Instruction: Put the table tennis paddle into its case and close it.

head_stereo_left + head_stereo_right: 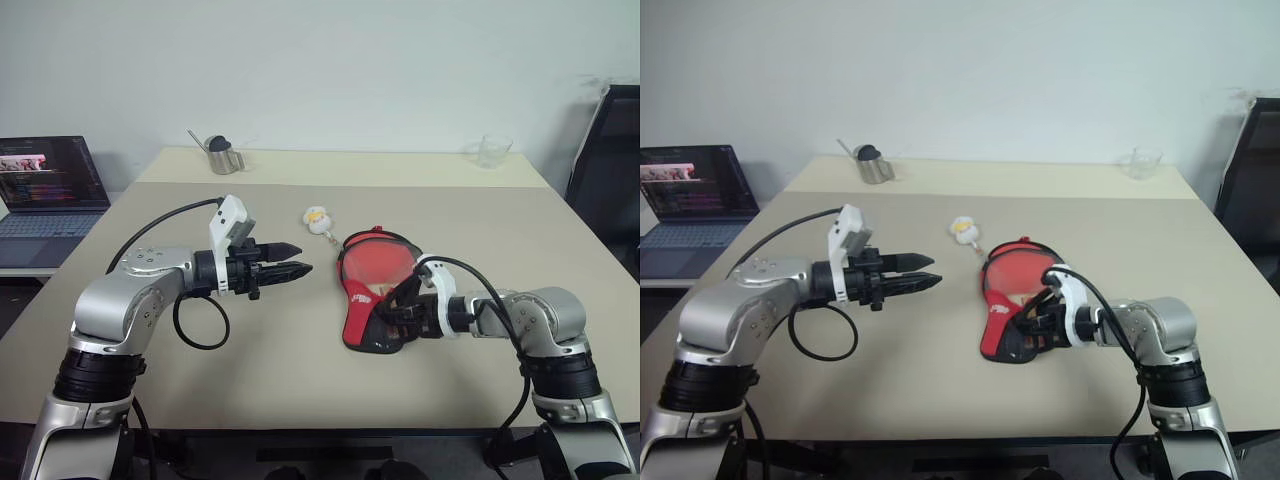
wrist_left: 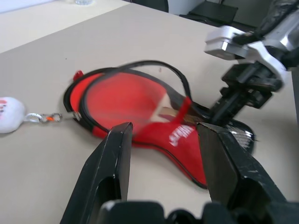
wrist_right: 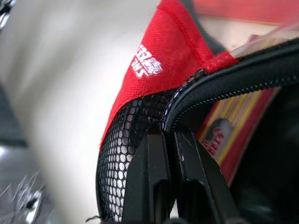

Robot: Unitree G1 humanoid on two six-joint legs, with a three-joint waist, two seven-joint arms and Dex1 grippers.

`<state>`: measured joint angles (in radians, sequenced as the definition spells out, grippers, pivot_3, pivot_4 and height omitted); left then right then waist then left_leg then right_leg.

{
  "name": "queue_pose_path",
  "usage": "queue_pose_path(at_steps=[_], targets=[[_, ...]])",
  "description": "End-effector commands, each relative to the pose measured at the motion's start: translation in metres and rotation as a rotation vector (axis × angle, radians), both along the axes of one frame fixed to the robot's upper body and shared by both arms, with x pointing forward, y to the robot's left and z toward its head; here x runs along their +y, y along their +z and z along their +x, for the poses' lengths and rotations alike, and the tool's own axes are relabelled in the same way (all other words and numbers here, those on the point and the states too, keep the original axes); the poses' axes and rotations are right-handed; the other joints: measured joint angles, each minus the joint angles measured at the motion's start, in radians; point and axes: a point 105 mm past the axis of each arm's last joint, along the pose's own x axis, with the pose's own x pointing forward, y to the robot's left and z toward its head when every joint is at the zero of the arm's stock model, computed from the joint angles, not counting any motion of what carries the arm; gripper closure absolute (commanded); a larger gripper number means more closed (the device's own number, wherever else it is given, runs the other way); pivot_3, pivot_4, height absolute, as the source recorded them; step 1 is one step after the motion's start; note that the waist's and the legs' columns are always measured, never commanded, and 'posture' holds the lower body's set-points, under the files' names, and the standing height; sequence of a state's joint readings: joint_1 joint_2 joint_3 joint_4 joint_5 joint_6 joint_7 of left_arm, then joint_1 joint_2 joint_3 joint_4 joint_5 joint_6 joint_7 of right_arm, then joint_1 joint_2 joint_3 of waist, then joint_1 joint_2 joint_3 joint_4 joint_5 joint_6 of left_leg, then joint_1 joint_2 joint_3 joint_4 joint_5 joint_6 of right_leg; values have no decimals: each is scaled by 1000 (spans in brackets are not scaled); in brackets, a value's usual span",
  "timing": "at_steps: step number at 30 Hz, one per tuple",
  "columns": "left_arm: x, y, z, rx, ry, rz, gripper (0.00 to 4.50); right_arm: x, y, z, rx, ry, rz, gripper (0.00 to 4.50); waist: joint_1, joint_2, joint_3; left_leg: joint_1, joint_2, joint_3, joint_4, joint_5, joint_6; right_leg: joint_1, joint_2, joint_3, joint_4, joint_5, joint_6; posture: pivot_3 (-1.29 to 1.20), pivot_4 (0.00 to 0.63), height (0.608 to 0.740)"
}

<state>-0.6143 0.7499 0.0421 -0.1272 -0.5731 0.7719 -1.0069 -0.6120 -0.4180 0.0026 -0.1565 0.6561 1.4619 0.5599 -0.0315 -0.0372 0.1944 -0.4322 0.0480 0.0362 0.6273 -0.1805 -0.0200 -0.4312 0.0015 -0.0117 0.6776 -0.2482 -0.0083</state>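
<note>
From the head views, the case (image 1: 372,300) lies on the table (image 1: 300,380), nearer the front edge than the back, a bit toward the right side. Its lid is partly open and the table tennis paddle (image 1: 378,266) sits inside, red face up. The right gripper (image 1: 392,318) is pinched shut on the case's black edge at the handle end. The left gripper (image 1: 296,266) hangs in the air just beside the case, on its left, fingers apart and holding nothing. A small white toy (image 1: 317,219) lies near the round end of the case. A metal cup (image 1: 225,156) and a clear cup (image 1: 493,150) stand far off by the back edge. There is bare table between the arms.

In the left wrist view, the case has white writing, too blurry to read.

In the right wrist view, the white logo by the mesh pocket (image 3: 124,158) can't be read either.
</note>
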Motion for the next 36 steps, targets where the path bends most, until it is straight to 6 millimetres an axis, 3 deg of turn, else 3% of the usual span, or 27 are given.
queue_pose_path(at_steps=[1, 8, 22, 25, 30, 36], targets=[[-2, 12, -2, -51, -19, 7, 2144, 19, 5, -27, 19, 166, 51, 4474, -1, 0, 0, 0, 0, 0, 0, 0, 0, 0, 0, 0, 0, 0, 0, 0, 150, 740], [-1, 10, -6, -39, -26, 14, 2144, 32, 3, -53, 53, 273, 94, 4474, 0, 0, 0, 0, 0, -1, 0, 0, 0, 0, 0, 0, 0, 0, 0, 0, 150, 740], [-1, 10, -7, -38, -32, 25, 2144, 47, 2, -68, 73, 312, 141, 4474, -1, 0, 0, 0, 0, -1, 0, 0, 0, 0, 0, 0, 0, 0, 0, 0, 150, 740], [-1, 10, -6, -42, -31, 26, 2144, 46, 2, -63, 60, 299, 128, 4474, -1, 0, 0, 0, 0, -1, 0, 0, 0, 0, 0, -1, 0, 0, 0, 0, 150, 740], [-2, 9, -6, -48, -30, 28, 2144, 30, 10, -35, -9, 219, 89, 4474, -1, 0, 0, 0, 0, 0, 1, 0, 0, 0, 0, 0, 1, 0, 0, 0, 150, 740], [-3, 10, -4, -55, -29, 29, 2144, 19, 25, -24, -83, 217, 63, 4474, -1, 0, 0, 0, 0, -1, 1, 0, 0, 0, 0, -1, 1, 0, 0, 0, 150, 740]])
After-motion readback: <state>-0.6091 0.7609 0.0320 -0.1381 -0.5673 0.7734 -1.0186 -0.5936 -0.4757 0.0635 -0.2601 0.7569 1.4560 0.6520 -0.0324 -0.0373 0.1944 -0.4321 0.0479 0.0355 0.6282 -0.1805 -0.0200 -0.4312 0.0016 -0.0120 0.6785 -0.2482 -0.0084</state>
